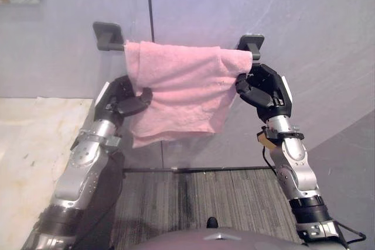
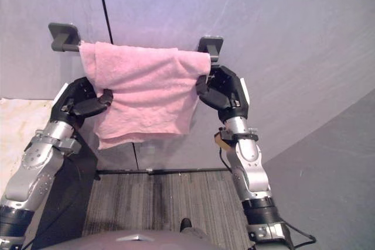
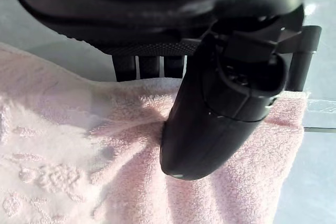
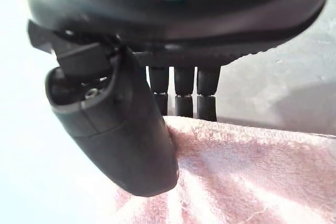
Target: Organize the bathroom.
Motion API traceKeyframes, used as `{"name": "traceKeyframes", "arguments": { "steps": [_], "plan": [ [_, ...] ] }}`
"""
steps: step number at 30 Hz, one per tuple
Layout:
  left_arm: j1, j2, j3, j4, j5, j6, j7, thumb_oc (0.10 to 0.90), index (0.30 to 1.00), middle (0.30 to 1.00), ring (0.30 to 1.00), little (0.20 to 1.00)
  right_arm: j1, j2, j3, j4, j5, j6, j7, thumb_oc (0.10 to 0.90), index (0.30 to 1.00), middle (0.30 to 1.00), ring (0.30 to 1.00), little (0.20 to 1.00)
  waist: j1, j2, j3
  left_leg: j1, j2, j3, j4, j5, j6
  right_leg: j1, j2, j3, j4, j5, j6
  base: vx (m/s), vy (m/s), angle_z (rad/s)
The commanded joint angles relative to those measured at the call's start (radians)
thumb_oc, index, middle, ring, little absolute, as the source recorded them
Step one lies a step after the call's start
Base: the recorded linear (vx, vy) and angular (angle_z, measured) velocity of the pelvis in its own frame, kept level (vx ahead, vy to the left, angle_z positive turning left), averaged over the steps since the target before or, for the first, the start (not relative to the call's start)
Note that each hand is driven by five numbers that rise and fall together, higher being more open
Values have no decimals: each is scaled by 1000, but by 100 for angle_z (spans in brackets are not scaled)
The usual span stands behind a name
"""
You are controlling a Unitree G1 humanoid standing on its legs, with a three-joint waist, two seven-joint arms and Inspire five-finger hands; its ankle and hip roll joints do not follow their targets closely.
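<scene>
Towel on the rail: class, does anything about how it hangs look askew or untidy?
Yes. The pink towel hangs bunched and crooked on the rail: its bottom edge slants and its right side is gathered up. The left hand and right hand each pinch a side edge.

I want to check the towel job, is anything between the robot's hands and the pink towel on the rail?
Nothing visible does. The left hand pinches the pink towel's left edge between thumb and fingers, and the right hand pinches its right edge just below the rail's right bracket. The towel is already draped over the rail.
</scene>
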Motion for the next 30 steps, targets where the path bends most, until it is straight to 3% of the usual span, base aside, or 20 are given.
{"name": "traceKeyframes", "arguments": {
  "steps": [1,18,19,20,30],
  "plan": [
    [-80,-20,108,-23,2,-150,12,400,300,300,300,300,162,-57,-12,71,-46,27,-10,400,300,300,300,300,-27,69,-17,-13,-6,17,-1,1,34,9,-8,-43,78,-98,74,0,0,0],
    [-33,-57,136,41,-4,-141,37,408,312,312,312,312,175,-43,-60,99,-46,25,-66,400,300,300,300,300,-26,67,-13,-12,-8,16,-1,1,36,8,-8,-43,85,-94,72,0,0,0],
    [-35,-60,128,39,-14,-140,37,580,571,571,571,571,174,-44,-55,96,-47,27,-60,400,300,300,300,300,-26,67,-12,-13,-8,15,-1,1,36,9,-8,-42,85,-93,72,0,0,0],
    [-38,-64,119,38,-21,-143,36,800,900,900,900,900,172,-44,-51,94,-49,27,-54,400,300,300,300,300,-26,67,-11,-13,-8,15,-1,2,37,9,-8,-41,85,-92,73,0,0,0],
    [-120,-84,40,19,-37,-152,12,800,900,900,900,900,147,-44,7,107,-58,27,-44,400,300,300,300,300,-33,65,-12,-12,-7,21,-1,4,37,2,-12,-41,92,-86,75,0,0,0]
  ]
}}
